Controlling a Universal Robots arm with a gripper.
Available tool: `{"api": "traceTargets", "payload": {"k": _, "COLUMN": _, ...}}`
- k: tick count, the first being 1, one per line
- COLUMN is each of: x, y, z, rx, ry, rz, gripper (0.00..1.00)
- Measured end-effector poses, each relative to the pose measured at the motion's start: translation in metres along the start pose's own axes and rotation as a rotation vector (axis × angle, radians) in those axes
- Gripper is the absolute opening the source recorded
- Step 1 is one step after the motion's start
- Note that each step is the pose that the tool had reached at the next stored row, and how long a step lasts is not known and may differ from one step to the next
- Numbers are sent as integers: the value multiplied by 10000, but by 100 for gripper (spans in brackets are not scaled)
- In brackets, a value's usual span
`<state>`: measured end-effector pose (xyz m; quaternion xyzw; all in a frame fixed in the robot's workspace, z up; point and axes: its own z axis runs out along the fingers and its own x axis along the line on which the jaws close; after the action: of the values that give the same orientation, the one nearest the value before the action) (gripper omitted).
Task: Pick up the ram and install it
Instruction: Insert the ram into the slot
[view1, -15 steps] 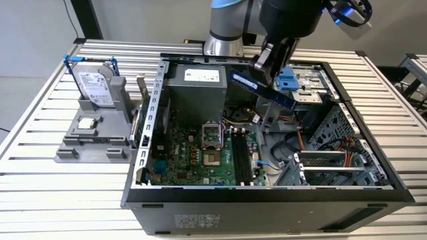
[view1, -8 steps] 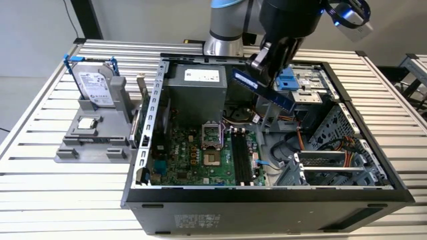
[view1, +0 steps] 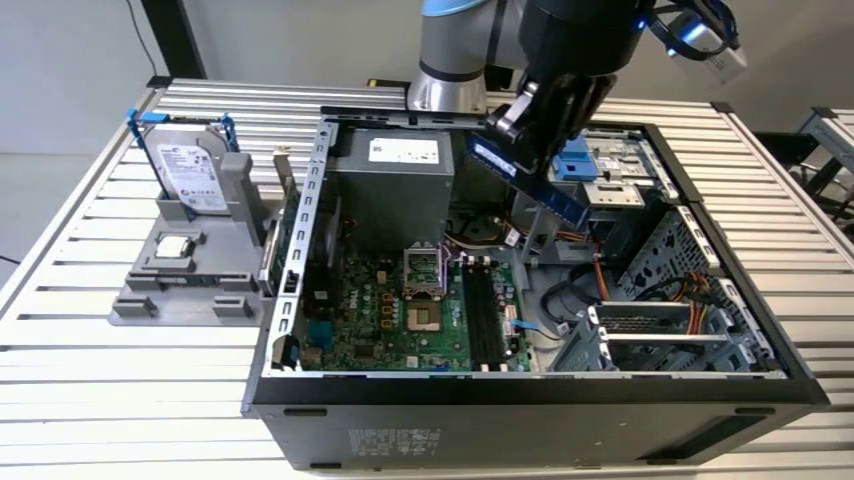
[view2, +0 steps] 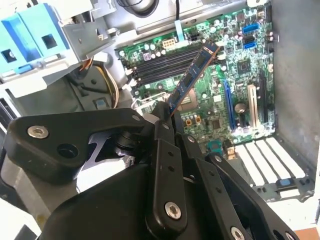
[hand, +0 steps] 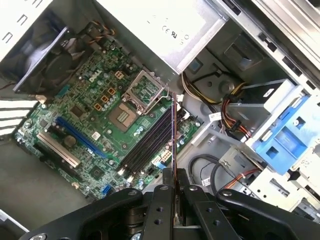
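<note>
Fingers (view1: 531, 112): clenched on the ram near its middle, black, seen in both wrist views (view2: 163, 137) (hand: 168, 181)
Ram (view1: 562, 204): held in the air, sticks out past the fingertips and slopes downward, touching nothing else; thin stick with dark chips in the second wrist view (view2: 193, 75), edge-on as a thin line in the first wrist view (hand: 173, 134)
Computer case (view1: 534, 388): open, directly under the fingers, lying on the slatted worktop (view1: 120, 385)
Motherboard (view1: 380, 315): green, on the case floor, well below the fingers and apart from the ram (view2: 235, 67) (hand: 92, 107)
Memory slots (view1: 483, 312): long black slots on the motherboard, below the ram, ram not seated (view2: 160, 62) (hand: 147, 145)
Processor socket (hand: 142, 90): just beside the slots, farther from the fingers than the slots
Blue bracket (hand: 285, 135): in the drive bay, off to one side of the fingers, near them (view2: 30, 42)
Hard drive (view1: 194, 172): silver, upright in a grey stand (view1: 180, 290) outside the case, well away from the fingers
Processor chip (view1: 176, 247): small, square, on that stand, below the hard drive, far from the fingers
</note>
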<state>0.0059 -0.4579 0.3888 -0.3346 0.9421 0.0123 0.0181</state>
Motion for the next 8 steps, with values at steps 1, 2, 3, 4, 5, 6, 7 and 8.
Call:
{"api": "traceTargets", "payload": {"k": 1, "x": 0, "y": 0, "z": 0, "rx": 6, "ry": -1, "rz": 120, "gripper": 0}}
{"api": "traceTargets", "payload": {"k": 2, "x": 0, "y": 0, "z": 0, "rx": 11, "ry": -3, "rz": 248, "gripper": 0}}
{"api": "traceTargets", "payload": {"k": 3, "x": 0, "y": 0, "z": 0, "rx": 16, "ry": -4, "rz": 371, "gripper": 0}}
{"api": "traceTargets", "payload": {"k": 4, "x": 0, "y": 0, "z": 0, "rx": 21, "ry": -5, "rz": 490, "gripper": 0}}
{"api": "traceTargets", "payload": {"k": 5, "x": 0, "y": 0, "z": 0, "rx": 27, "ry": -7, "rz": 618, "gripper": 0}}
{"api": "traceTargets", "payload": {"k": 6, "x": 0, "y": 0, "z": 0, "rx": 31, "ry": -8, "rz": 730, "gripper": 0}}
{"api": "traceTargets", "payload": {"k": 7, "x": 0, "y": 0, "z": 0, "rx": 36, "ry": -9, "rz": 847, "gripper": 0}}
{"api": "traceTargets", "payload": {"k": 8, "x": 0, "y": 0, "z": 0, "rx": 41, "ry": -10, "rz": 955, "gripper": 0}}
